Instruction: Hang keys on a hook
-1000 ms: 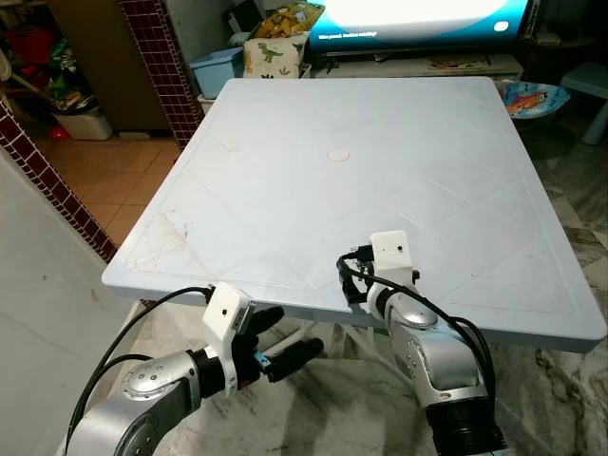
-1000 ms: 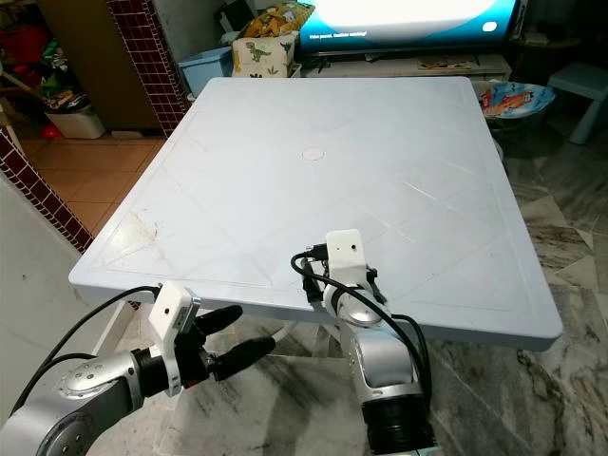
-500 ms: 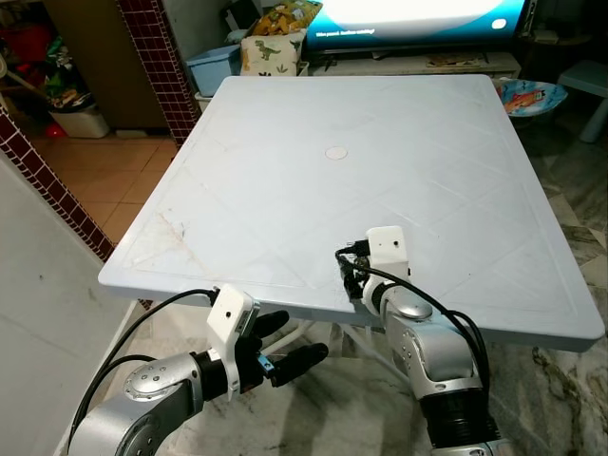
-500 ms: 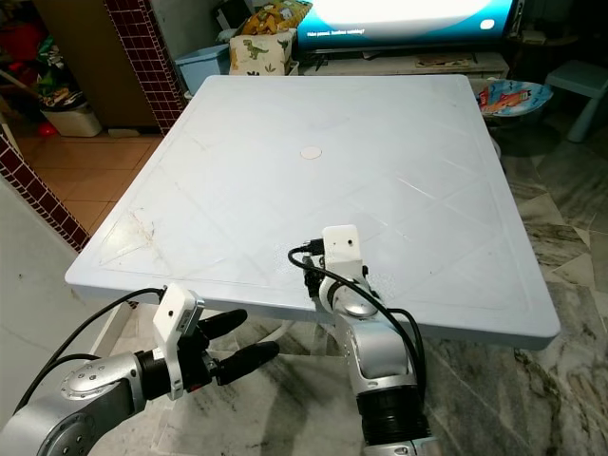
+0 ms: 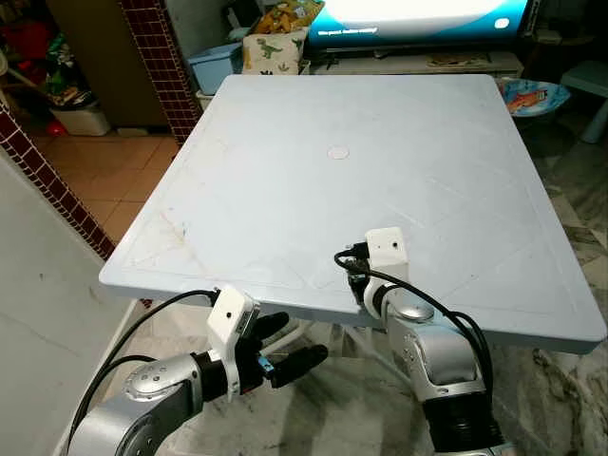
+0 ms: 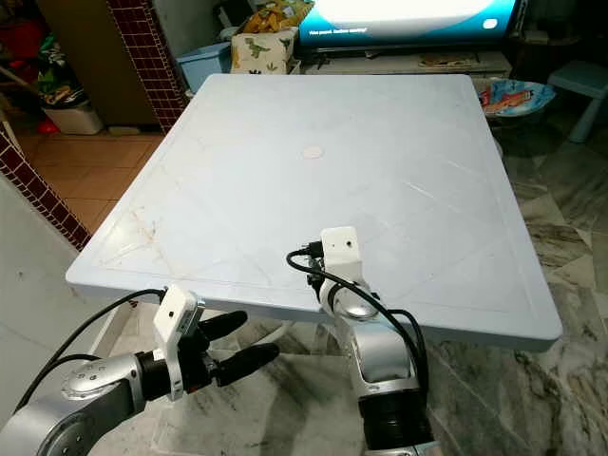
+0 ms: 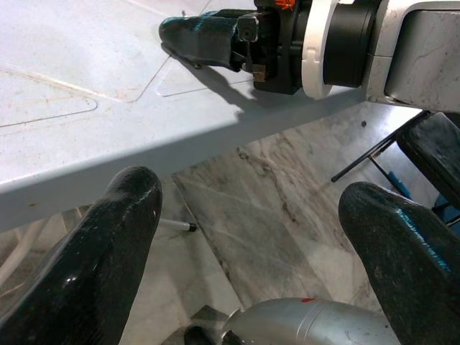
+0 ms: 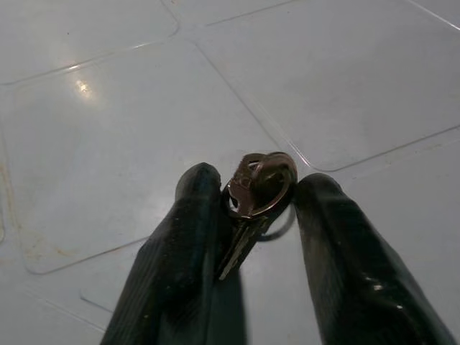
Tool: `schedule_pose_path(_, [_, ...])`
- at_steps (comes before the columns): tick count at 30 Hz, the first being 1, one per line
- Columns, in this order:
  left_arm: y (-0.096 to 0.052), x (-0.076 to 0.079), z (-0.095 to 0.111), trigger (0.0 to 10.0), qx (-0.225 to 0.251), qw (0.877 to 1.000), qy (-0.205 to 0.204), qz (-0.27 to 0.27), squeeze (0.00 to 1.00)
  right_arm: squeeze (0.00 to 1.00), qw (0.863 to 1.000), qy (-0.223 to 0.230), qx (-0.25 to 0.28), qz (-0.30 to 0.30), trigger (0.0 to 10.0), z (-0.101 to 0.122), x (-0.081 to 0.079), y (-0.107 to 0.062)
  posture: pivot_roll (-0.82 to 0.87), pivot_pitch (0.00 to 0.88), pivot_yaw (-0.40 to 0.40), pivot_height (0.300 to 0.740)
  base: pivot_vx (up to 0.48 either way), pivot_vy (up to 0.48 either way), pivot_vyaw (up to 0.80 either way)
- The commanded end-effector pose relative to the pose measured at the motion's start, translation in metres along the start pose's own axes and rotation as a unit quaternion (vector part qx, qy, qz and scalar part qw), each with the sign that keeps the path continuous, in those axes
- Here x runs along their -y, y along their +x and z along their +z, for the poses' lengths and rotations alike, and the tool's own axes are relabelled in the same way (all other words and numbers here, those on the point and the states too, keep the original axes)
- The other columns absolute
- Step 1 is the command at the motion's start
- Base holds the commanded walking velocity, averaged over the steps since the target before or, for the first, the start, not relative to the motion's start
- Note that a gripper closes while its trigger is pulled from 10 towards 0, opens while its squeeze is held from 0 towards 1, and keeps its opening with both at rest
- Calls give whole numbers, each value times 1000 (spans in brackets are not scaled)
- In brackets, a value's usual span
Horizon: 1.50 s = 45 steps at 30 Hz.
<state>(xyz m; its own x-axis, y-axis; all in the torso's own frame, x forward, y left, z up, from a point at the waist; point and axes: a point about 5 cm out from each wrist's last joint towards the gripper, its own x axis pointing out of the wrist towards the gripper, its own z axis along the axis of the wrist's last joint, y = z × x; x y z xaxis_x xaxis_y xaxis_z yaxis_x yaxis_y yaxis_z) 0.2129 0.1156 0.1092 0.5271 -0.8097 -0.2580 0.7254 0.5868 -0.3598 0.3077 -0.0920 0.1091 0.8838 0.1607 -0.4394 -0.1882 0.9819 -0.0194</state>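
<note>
From my head, my right gripper [image 8: 248,188] is hidden beneath its own white wrist camera block [image 5: 386,251], so the keys [image 8: 253,194] pinched between its fingers cannot be seen there. In my right wrist view the key blades run down into the shadow between the fingers, and the ring is partly covered by the key head; how many keys there are I cannot tell. My left gripper [image 7: 251,244] is in front of the tabletop's near edge, its fingers cut off by the frame in the left wrist view. Beyond the tabletop's far side, the screen [image 5: 418,17] is cropped at the top, its text too small to read.
</note>
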Motion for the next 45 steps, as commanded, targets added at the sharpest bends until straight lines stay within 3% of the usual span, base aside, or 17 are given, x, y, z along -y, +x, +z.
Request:
schedule_pose_path(1, [-1, 2, 1, 10000, -4, 1000, 8, 0, 0, 0, 999, -2, -26, 21, 0, -10, -10, 0, 29, 60, 88, 740, 0, 0, 0])
schedule_pose_path(19, [0, -1, 2, 10000, -5, 1000, 13, 7, 0, 0, 1000, -19, -19, -11, 0, -7, 5, 3, 33, 42, 87, 740, 0, 0, 0])
schedule_pose_path(24, [0, -2, 3, 10000, -5, 1000, 15, 11, 0, 0, 999, -13, -10, -52, 0, -3, 18, 5, 34, 42, 89, 740, 0, 0, 0])
schedule_pose_path(27, [1, -3, 3, 10000, -6, 1000, 16, 14, 0, 0, 996, -14, 5, -84, 0, 2, 27, 6, 33, 47, 91, 740, 0, 0, 0])
schedule_pose_path(33, [0, -5, 4, 10000, -3, 1000, 18, 23, 0, 0, 985, -63, 85, -136, 0, 24, 43, 3, 33, 48, 93, 740, 0, 0, 0])
schedule_pose_path(36, [0, -6, 4, 10000, -2, 999, 19, 27, 0, 0, 971, -121, 139, -155, 0, 37, 46, 0, 33, 49, 93, 740, 0, 0, 0])
schedule_pose_path(40, [0, -7, 4, 10000, -2, 999, 23, 32, 0, 0, 933, -228, 199, -192, 0, 47, 49, -5, 33, 49, 93, 740, 0, 0, 0])
schedule_pose_path(42, [0, -7, 4, 10000, -1, 999, 26, 36, 0, 0, 906, -286, 228, -213, 0, 51, 50, -9, 34, 48, 94, 740, 0, 0, 0])
schedule_pose_path(43, [0, -7, 4, 10000, -1, 999, 26, 36, 0, 0, 906, -286, 228, -213, 0, 51, 50, -9, 34, 48, 94, 740, 0, 0, 0])
schedule_pose_path(44, [0, -8, 4, 10000, -1, 999, 27, 39, 0, 0, 892, -309, 245, -221, 0, 53, 50, -11, 34, 48, 94, 740, 0, 0, 0])
schedule_pose_path(45, [0, -9, 4, 10000, 0, 999, 28, 41, 0, 0, 856, -368, 279, -231, 0, 58, 47, -14, 33, 48, 95, 740, 0, 0, 0])
